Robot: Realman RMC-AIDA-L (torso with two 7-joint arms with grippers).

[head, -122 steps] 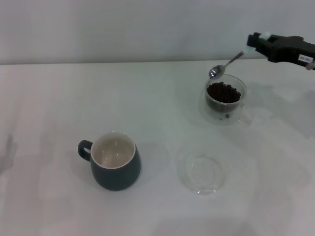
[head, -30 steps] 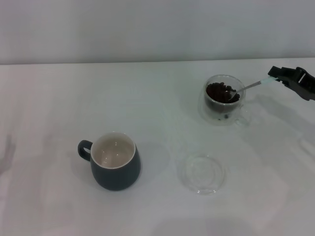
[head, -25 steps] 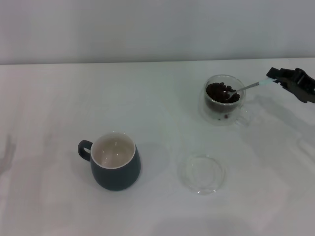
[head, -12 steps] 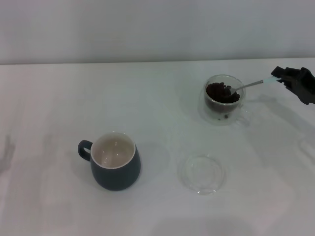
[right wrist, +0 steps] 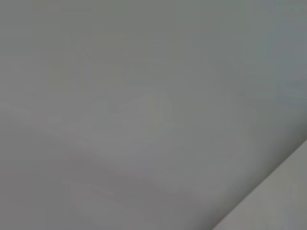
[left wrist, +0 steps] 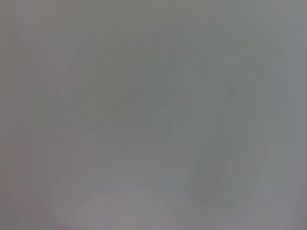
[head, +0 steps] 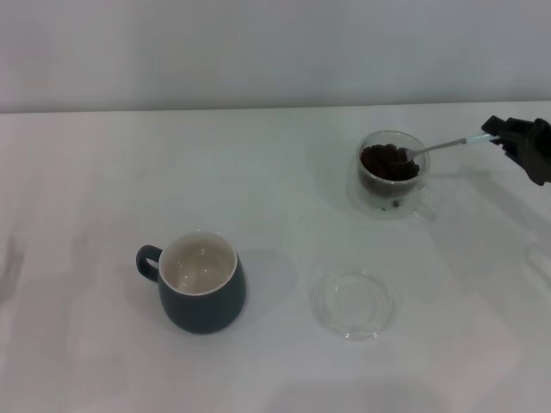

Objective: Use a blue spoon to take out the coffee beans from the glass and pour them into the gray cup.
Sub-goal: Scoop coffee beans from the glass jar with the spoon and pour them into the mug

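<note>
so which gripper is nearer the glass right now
The right. The right gripper holds the blue spoon just beside the glass, bowl at the coffee beans. The left gripper is out of view.

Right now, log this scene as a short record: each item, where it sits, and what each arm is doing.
glass: far right of table, holds coffee beans
blue spoon: bowl in the glass among the beans, handle held by right gripper
gray cup: near left, upright, no beans inside
glass saucer: right of gray cup, nothing on it
left gripper: not in view
</note>
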